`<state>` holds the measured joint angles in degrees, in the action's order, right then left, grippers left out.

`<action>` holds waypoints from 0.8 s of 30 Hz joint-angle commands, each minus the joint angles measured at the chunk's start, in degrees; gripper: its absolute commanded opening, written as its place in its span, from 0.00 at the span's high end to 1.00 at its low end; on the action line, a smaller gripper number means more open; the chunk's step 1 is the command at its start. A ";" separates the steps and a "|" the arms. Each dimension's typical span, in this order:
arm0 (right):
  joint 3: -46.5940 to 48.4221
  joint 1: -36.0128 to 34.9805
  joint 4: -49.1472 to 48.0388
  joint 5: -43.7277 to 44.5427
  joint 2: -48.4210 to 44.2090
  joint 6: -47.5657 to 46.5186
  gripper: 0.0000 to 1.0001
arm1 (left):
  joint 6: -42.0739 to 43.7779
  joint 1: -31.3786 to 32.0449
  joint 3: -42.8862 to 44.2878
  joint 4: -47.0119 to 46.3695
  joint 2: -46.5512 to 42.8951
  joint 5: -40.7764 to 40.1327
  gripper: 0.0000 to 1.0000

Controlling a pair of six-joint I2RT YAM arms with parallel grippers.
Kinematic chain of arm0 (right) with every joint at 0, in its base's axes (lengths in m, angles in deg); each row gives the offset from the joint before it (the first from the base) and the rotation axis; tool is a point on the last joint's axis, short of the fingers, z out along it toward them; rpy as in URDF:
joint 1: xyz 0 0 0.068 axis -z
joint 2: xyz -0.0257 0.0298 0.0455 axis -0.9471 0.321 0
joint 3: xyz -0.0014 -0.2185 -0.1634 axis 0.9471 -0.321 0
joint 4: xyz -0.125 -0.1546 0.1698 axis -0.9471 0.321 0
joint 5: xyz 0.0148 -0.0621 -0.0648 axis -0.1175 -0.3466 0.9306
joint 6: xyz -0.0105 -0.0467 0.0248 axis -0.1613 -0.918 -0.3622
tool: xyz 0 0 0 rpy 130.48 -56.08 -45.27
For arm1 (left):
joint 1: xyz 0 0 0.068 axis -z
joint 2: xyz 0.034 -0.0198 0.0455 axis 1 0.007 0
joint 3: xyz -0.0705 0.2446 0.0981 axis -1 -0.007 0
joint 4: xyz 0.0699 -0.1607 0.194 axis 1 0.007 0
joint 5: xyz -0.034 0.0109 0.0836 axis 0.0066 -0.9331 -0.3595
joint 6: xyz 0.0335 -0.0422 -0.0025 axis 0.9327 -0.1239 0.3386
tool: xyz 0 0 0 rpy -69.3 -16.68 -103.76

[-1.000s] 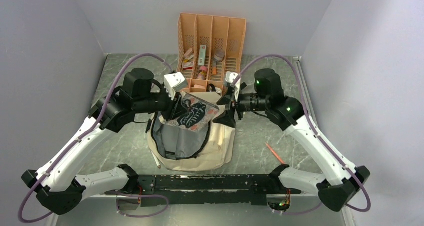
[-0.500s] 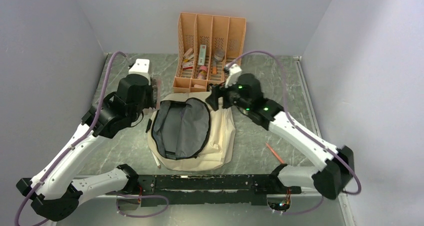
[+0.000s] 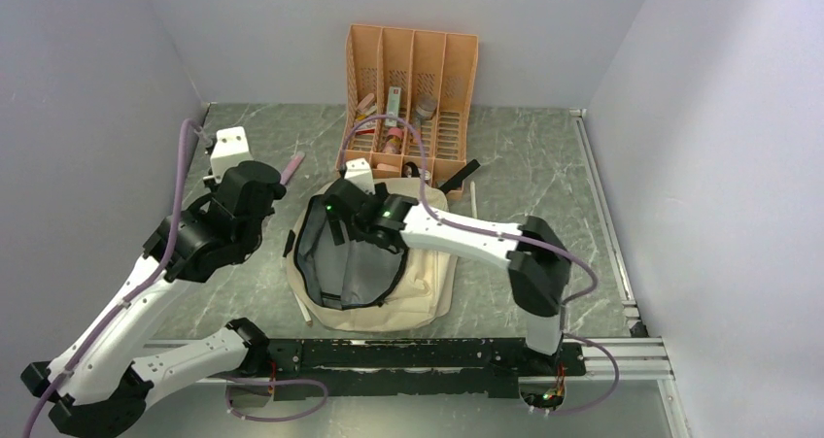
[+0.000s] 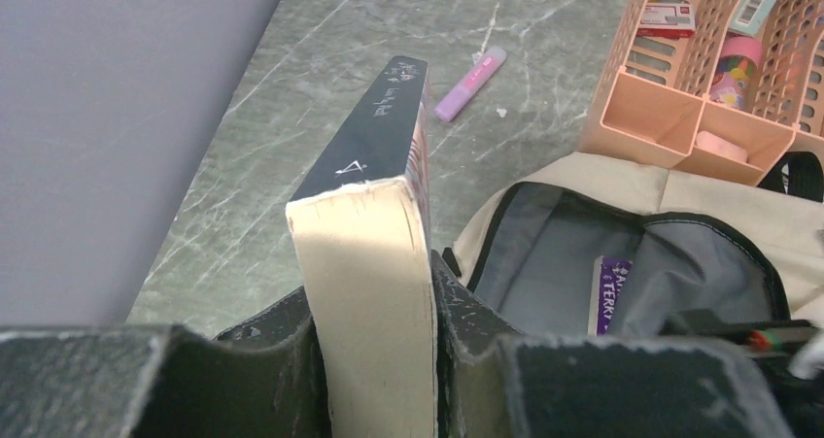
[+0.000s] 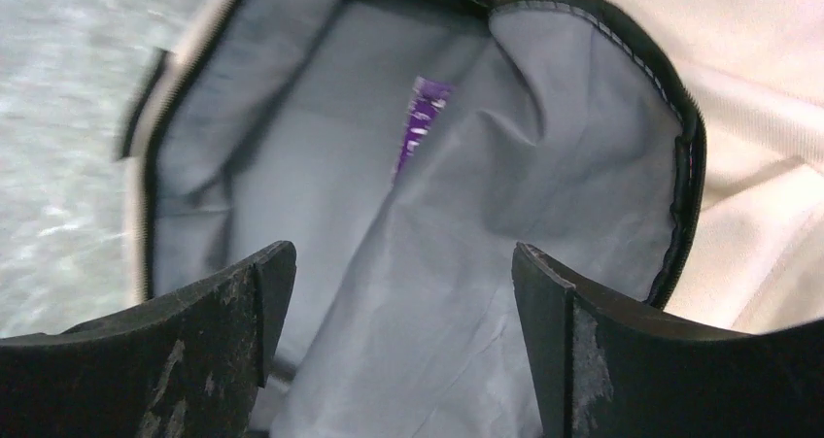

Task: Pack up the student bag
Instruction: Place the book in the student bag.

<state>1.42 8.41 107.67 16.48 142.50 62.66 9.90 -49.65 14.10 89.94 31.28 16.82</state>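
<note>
Top external view: the work surface is a grey-green marbled table, boxed in by plain pale lilac walls on the left, back and right. A silver metal rail runs along the table's right edge. A black mounting bar spans the near edge between the arm bases.

The student bag, a large soft cream-beige fabric backpack with black zipper trim, lies flat mid-table. Its mouth is unzipped and faces up, grey lining exposed. Its far edge is just beside the orange slotted plastic desk organiser, which stands at the back centre. A purple-spined book lies inside the bag.

Right gripper: over the bag's mouth, jaws spread wide, nothing between them. Its arm reaches in from the right across the cream front.

Left gripper: clamped on a thick paperback book with a black spine and cream page block, held on edge left of the bag, near the left wall.

Loose items: a lilac highlighter pen on bare table between the left wall and the organiser, and a thin white stick at the bag's near-left edge.

Open room: the widest bare stretch lies between the bag and the rail. The gap left of the bag is narrower and taken up by the left arm.
</note>
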 commanded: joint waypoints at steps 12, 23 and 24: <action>10.43 -2.44 12.28 8.60 17.34 6.17 0.12 | -2.92 -0.13 -3.62 -0.73 -5.53 -2.65 0.95; -0.96 -1.32 3.01 7.66 8.35 3.57 0.77 | -4.31 -0.13 -8.92 -6.26 -5.52 8.19 0.95; -3.02 -0.71 0.82 5.75 6.15 3.30 0.83 | -4.85 -0.17 -9.43 -6.71 -5.35 9.87 0.95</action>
<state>4.76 5.74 113.92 24.24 156.45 66.92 6.75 -49.65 5.86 89.74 26.47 20.91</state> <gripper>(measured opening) 0.265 0.302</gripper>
